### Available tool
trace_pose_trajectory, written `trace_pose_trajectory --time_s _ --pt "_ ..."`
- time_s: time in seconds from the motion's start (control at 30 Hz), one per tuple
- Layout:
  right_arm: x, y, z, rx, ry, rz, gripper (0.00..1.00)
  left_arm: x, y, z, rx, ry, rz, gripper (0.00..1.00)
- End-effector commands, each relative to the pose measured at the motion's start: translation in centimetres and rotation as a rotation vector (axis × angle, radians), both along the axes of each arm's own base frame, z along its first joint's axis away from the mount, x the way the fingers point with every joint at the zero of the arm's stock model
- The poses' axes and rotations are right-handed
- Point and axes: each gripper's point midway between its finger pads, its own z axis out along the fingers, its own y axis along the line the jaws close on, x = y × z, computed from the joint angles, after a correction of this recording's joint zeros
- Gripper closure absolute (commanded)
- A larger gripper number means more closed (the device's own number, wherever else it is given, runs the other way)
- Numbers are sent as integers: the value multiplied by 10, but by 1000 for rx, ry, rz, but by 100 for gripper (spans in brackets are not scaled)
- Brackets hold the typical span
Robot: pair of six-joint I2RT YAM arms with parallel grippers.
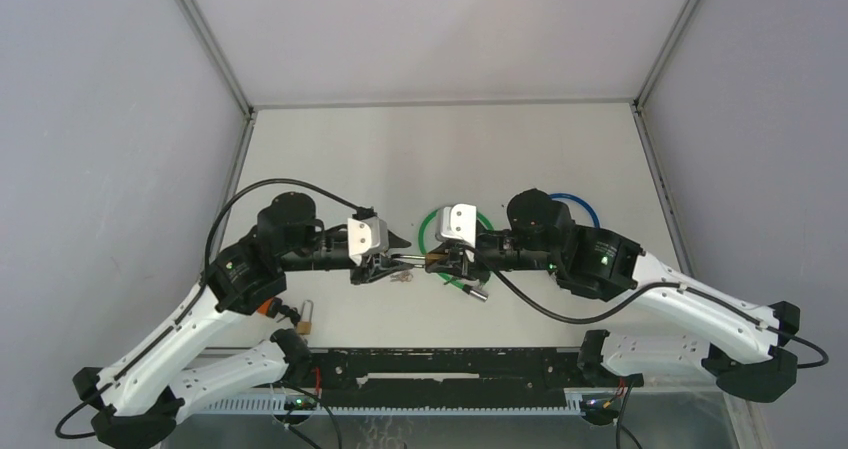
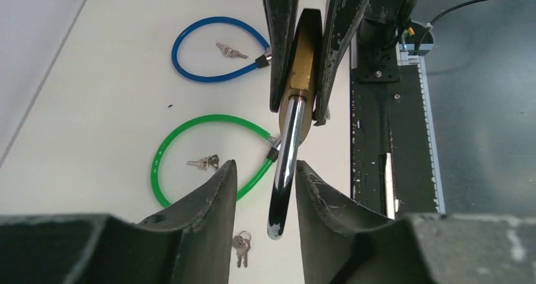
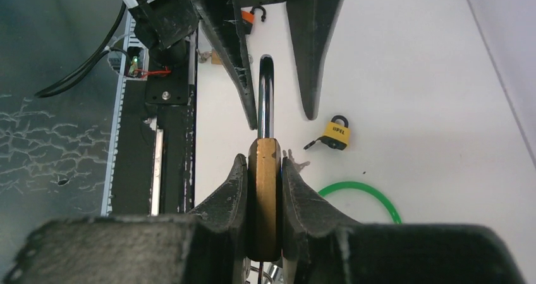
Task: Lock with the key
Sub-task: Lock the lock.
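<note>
Your right tool point(image 3: 264, 164) pinches the brass padlock point(image 3: 264, 202) body, presenting its shackle point(image 2: 286, 157); your left tool point(image 2: 266, 167), spread, straddles that shackle, probably to grip it.

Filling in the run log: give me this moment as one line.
right gripper: shut on brass padlock | left gripper: open, straddling shackle | keys: one in held padlock, others lying loose

Four padlocks point(image 3: 265, 189) point(image 3: 335, 134) point(image 1: 306, 315), two cable locks point(image 2: 189, 164) point(image 2: 208, 50)
</note>
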Motion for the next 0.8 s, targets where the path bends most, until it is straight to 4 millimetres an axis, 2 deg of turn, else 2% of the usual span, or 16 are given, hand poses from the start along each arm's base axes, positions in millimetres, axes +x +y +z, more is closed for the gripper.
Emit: trace_pose_trajectory --time_s 0.0,0.03,0.07,0.2,0.23,0.27,0.3,0.33,0.43,0.5,0.6,0.77 --pt "-5 1 83 247 -132 31 100 -5 -4 8 -29 -25 -38 74" --pt "-5 1 82 244 -131 29 100 -6 -6 12 -44 -25 -39 89" --pt "-5 1 82 242 -129 30 100 -6 -6 17 -61 -29 -40 98" --pt "-7 2 81 244 -113 37 100 -9 -7 42 -161 -26 -24 100" --pt "-7 1 83 253 -110 38 94 -9 -7 49 -192 -20 -15 100" --pt "-6 -1 84 260 -105 41 73 -10 -7 56 -224 -21 -10 100" --pt "-6 -3 86 272 -95 48 44 -11 -7 64 -256 -28 -10 100" --pt "-6 -6 89 289 -79 53 4 -12 -5 73 -294 -46 -7 100" --pt "-5 -20 93 369 6 77 1 -13 -1 98 -372 -88 4 100" --pt "-5 -30 96 458 51 105 1 -17 -2 105 -385 -94 -16 100" --pt "-3 -37 96 581 131 121 1 -22 -3 100 -378 -63 -44 100" --pt "-3 -31 101 623 224 127 6 -22 -6 97 -368 -24 -42 100"
